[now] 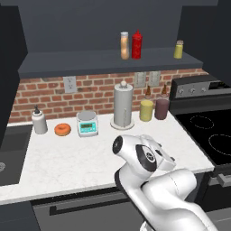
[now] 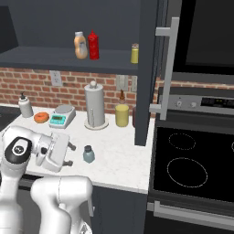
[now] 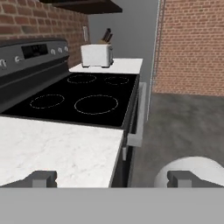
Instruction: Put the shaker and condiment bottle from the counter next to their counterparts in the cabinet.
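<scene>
My pincer (image 2: 68, 154) hangs low over the front of the counter (image 1: 67, 162), pointing sideways toward the stove (image 2: 192, 169); its fingers stand apart with nothing between them. In the hand view both tips (image 3: 43, 178) sit wide at the bottom, marble and the black cooktop (image 3: 83, 98) beyond them.

The shaker (image 2: 88, 154) stands upright on the counter just beside my pincer, on the stove side, not touched.

Farther back along the brick wall stand a soap bottle (image 1: 39, 121), an orange donut (image 1: 62, 129), a teal scale (image 1: 87, 123), a paper-towel holder (image 1: 122, 106), a yellow canister (image 1: 146, 110) and a maroon one (image 1: 162, 108). The open cabinet door (image 2: 148, 68) hangs edge-on between the counter and the stove, above the counter's end.

Up on the cabinet (image 1: 113, 61) shelf, the bottle (image 1: 124, 45) stands upright, touching or nearly touching the red bottle (image 1: 136, 44). The yellow-green shaker (image 1: 179, 49) stands well apart from them, toward the stove end.

Past the stove, a toaster (image 3: 97, 54) sits on a far counter with a knife block behind it.
</scene>
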